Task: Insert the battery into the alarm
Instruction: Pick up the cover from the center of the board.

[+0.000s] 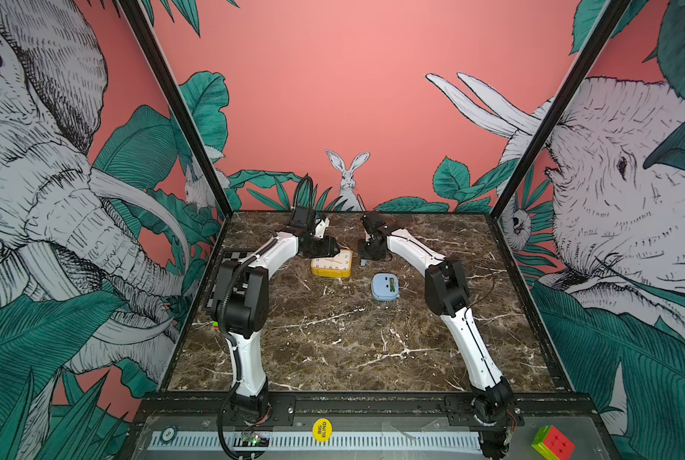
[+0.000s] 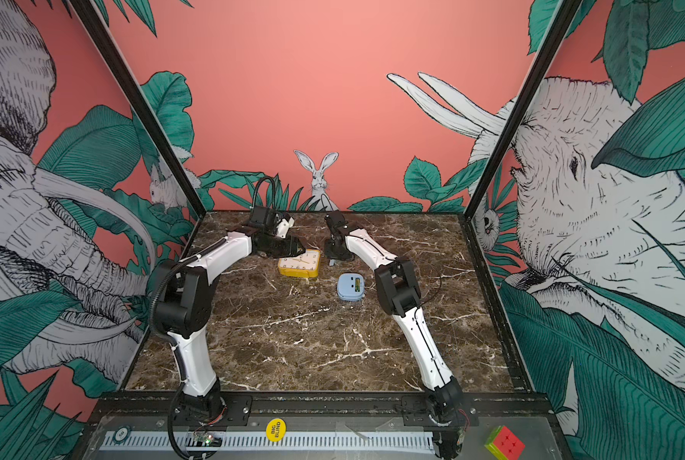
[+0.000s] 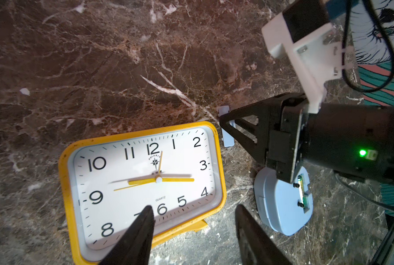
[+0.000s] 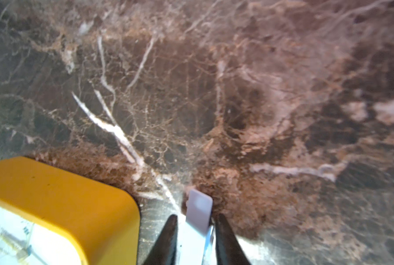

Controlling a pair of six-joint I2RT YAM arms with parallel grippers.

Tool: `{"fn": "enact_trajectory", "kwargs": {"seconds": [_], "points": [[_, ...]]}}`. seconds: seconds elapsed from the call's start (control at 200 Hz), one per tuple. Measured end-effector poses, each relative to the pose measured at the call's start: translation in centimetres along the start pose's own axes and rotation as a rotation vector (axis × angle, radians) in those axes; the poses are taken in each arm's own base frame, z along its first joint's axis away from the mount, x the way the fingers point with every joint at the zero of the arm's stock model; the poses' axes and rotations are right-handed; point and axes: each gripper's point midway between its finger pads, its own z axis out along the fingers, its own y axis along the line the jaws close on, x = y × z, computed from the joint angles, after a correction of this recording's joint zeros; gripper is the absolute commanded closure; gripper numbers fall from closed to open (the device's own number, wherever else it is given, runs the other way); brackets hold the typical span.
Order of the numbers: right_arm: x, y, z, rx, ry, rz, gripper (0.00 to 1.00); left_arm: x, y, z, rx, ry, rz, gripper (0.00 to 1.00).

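Both top views are showing marble table [image 1: 333,338] between mural walls [image 1: 34,159], near half open. Left end effector [image 3: 193,207] is hovering open over yellow clock [image 3: 145,179]; right end effector [image 4: 196,216] is part open around battery cover [image 4: 199,205]; battery [image 3: 301,188] is sitting inside blue alarm [image 3: 281,206], rightward.

a dark brown marble-patterned table [image 1: 333,338] with white veins fills the floor of the cell. behind the table rises a salmon-pink back wall [image 1: 353,99] bearing a drawn white rabbit [image 1: 348,175] and green leaves [image 1: 205,103]. on both sides of the table stand wallpapered side panels [image 1: 22,318] of grey elephants [image 1: 612,191], framed by slanting black posts [image 1: 175,107].
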Motion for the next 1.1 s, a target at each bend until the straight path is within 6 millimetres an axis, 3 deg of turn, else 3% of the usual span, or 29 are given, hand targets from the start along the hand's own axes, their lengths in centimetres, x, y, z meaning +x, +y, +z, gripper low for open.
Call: {"fn": "enact_trajectory", "kwargs": {"seconds": [0.145, 0.465, 1.1], "points": [[0.1, -0.2, 0.0, 0.012, 0.003, -0.026, 0.61, 0.0, 0.0, 0.0, 0.002, 0.000, -0.001, 0.41], [0.4, -0.5, -0.2, 0.022, 0.010, -0.025, 0.67, 0.0, -0.1, -0.1, 0.014, 0.002, -0.006, 0.41], [0.5, -1.0, -0.3, -0.080, 0.027, 0.088, 0.87, 0.3, 0.0, 0.4, 0.016, 0.015, -0.015, 0.41]]}}
